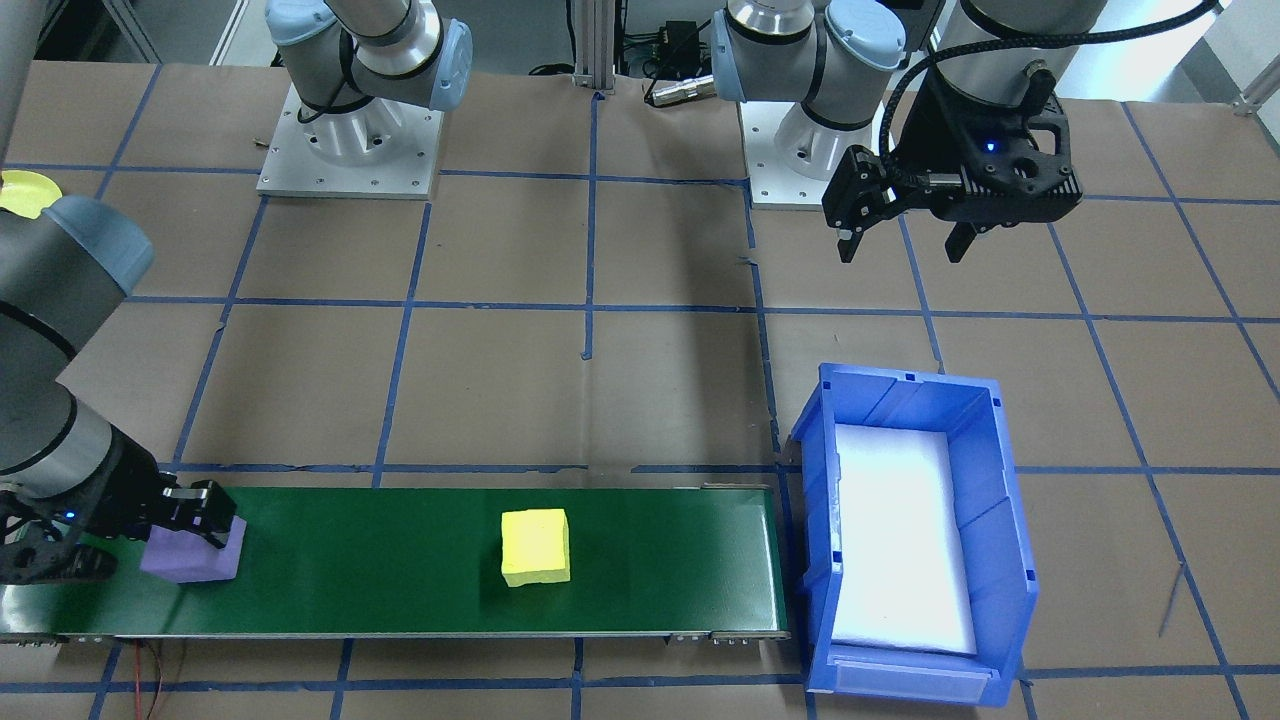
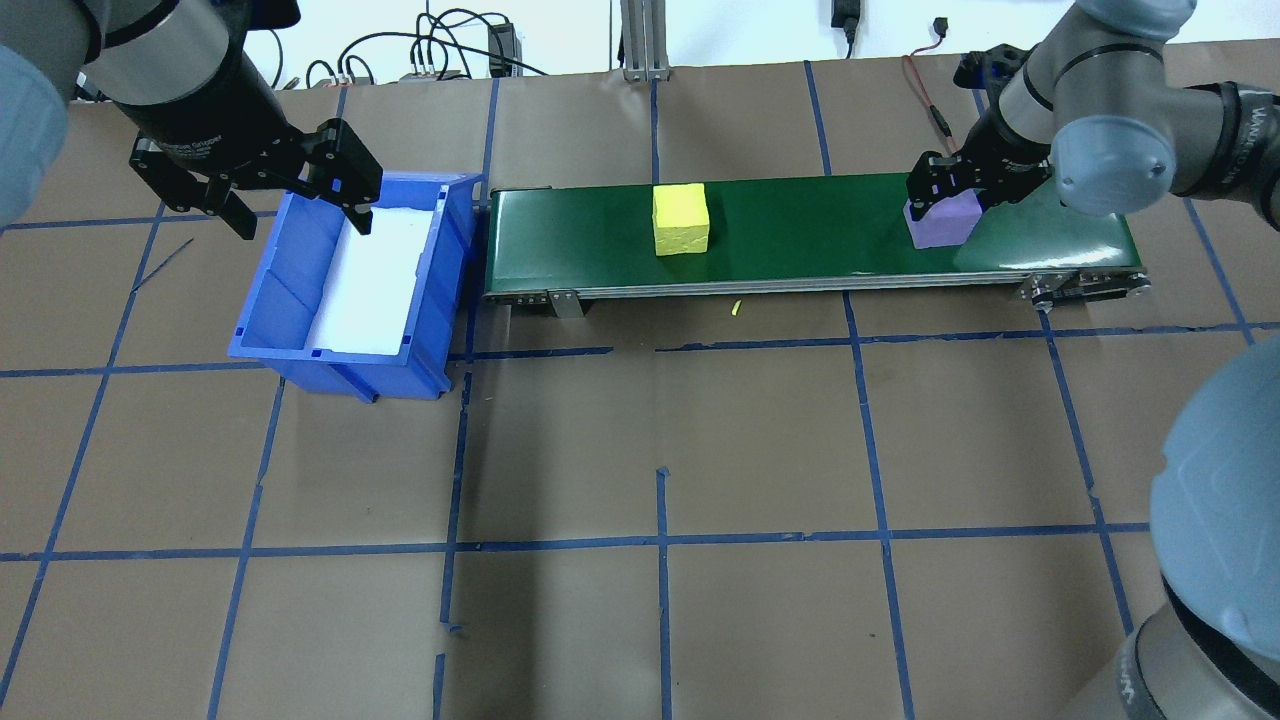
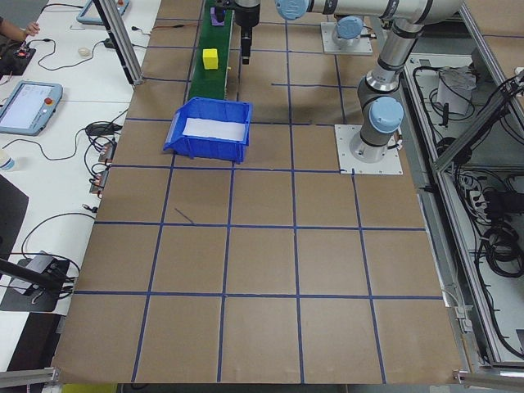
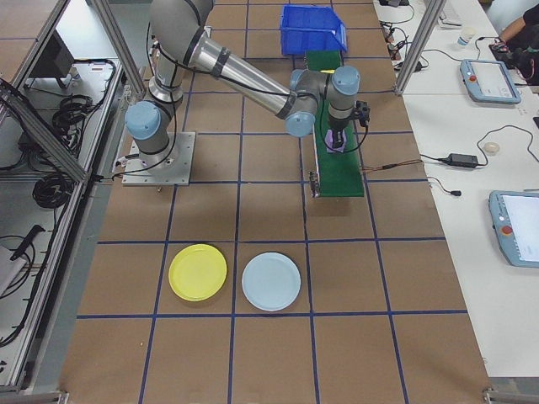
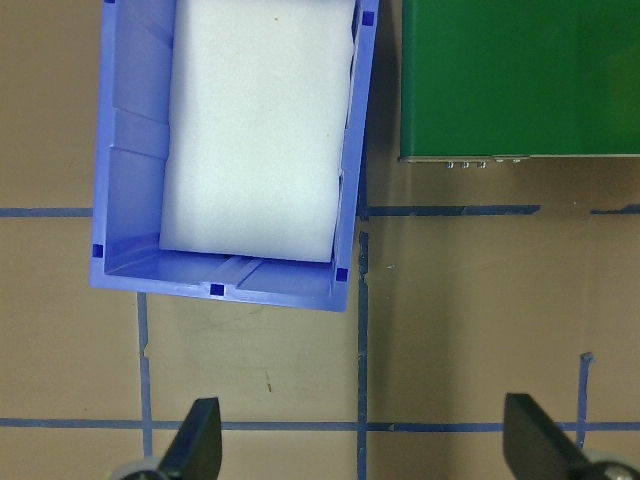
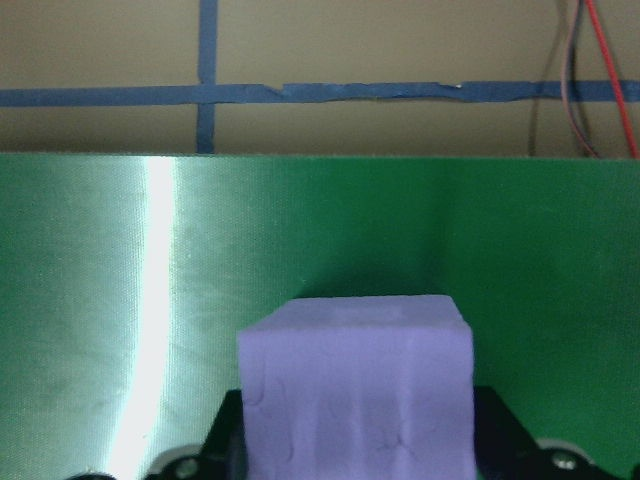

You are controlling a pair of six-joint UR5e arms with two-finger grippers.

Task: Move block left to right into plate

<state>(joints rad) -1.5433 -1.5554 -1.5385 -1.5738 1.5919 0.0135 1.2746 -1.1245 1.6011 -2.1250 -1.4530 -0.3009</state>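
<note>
A: While the purple block [image 2: 940,220] sits at the right end of the green conveyor [image 2: 800,235], does the right gripper [image 2: 945,195] have it?

B: It does; its fingers are clamped on the block's sides, the arm reaching low across the belt.

A: And the yellow plate [image 4: 198,272]?

B: It lies on the table well apart, back toward the robot's right. The left gripper [image 2: 290,195] hangs spread and empty above the blue bin [image 2: 345,280], far from both
</note>
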